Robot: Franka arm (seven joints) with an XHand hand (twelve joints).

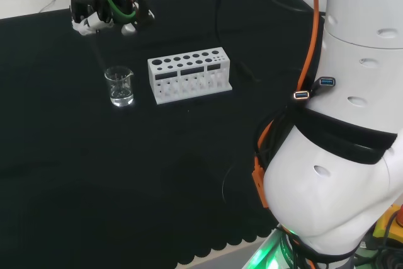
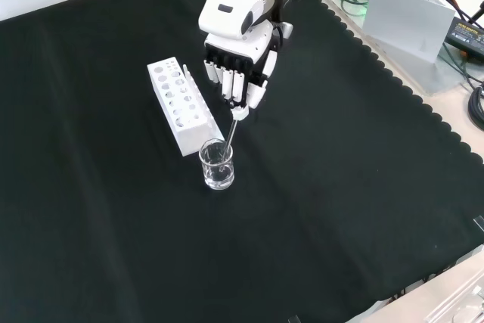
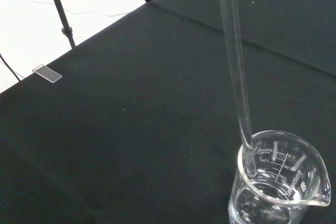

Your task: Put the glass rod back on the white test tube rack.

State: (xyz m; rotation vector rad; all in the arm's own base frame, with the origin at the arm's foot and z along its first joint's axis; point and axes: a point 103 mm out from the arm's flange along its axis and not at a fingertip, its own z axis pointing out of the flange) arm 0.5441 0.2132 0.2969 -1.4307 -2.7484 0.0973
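Hand [image 2: 240,66]: fingers curled, pinching the glass rod's top.
Glass rod [image 3: 234,61]: tilted, lower end inside the beaker [image 2: 217,166].
White test tube rack [image 2: 180,105]: just beside beaker.

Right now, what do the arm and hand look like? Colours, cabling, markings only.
The arm is glossy white, with rounded links, black bands at the joints and small oval dimples. An orange cable runs down it, with blue plugs at a joint. The hand is white over the back with black framing and white-tipped fingers. In the head view, green cable loops above it.
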